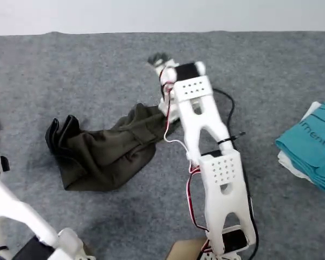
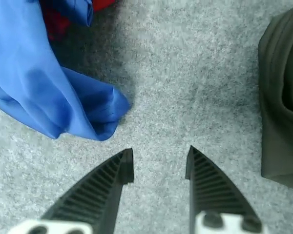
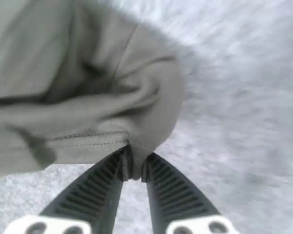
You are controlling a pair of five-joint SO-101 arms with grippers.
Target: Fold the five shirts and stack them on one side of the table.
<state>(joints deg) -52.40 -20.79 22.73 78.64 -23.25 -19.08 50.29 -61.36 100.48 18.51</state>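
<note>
Folding of the olive shirt [image 3: 88, 87] seems underway, its hem pinched between the jaws of the right gripper [image 3: 134, 168], which likely must drag it across next; the left gripper [image 2: 158, 165] gapes empty

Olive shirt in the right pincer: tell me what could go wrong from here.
1. The right pincer pinches just a thin edge fold of the olive shirt at its tips, so a pull may slip it free.
2. The shirt lies bunched; towing one edge may drag the heap rather than spread it.
</note>
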